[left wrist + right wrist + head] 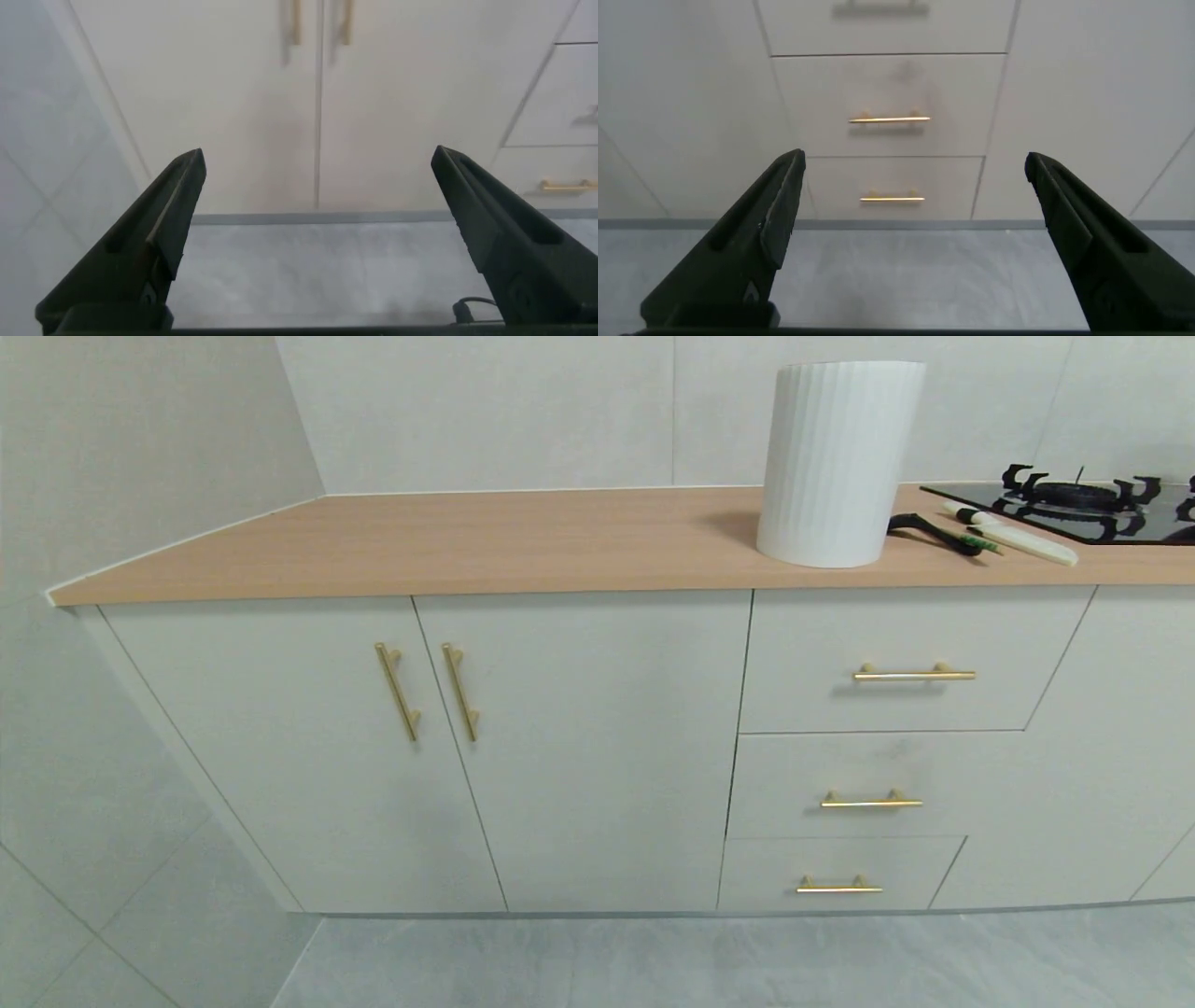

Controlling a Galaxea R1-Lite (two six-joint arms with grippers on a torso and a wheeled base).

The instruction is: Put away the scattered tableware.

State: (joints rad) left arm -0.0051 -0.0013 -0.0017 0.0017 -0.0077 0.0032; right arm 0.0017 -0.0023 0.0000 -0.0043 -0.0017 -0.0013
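Facing a pale kitchen cabinet (579,747), the robot seems to be at the very start of tidying, with nothing picked up yet. The left gripper (318,157) and right gripper (914,160) hang low before the cabinet fronts, each with its fingers spread wide around nothing. The utensils (980,534) lie flat on the wooden countertop (467,541), just beside a tall white ribbed holder (834,462) and near the black hob (1074,509). They include a dark curved handle and a long cream piece with green on it, and whether these touch is unclear. The next move likely calls for raising the right arm to counter height and pinching one slim handle, then standing it in the holder.
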